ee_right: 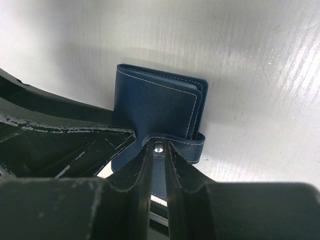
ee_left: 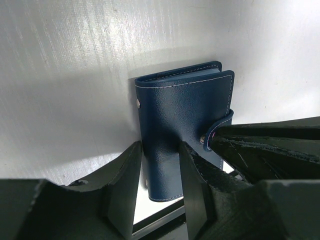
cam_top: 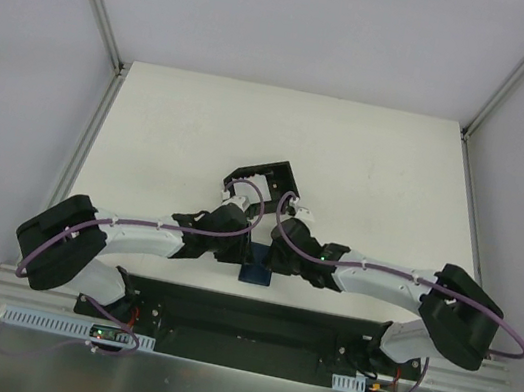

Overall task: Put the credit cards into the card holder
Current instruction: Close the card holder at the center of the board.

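The card holder point(cam_top: 254, 275) is a dark navy folded wallet at the table's near edge between both arms. It also shows in the left wrist view point(ee_left: 180, 105) and the right wrist view point(ee_right: 155, 105). My left gripper point(ee_left: 160, 147) has a finger on each side of the wallet's lower part and is part open. My right gripper point(ee_right: 160, 144) is shut on the wallet's snap strap point(ee_right: 192, 145), just below the metal stud. The two grippers meet over the wallet in the top view, the left point(cam_top: 238, 245) and the right point(cam_top: 275, 251). No credit cards are in view.
A black open-sided box frame point(cam_top: 263, 180) stands just behind the grippers. The table's near edge and a black base plate point(cam_top: 250, 321) lie right under the wallet. White walls and metal rails bound the table on the left, right and back.
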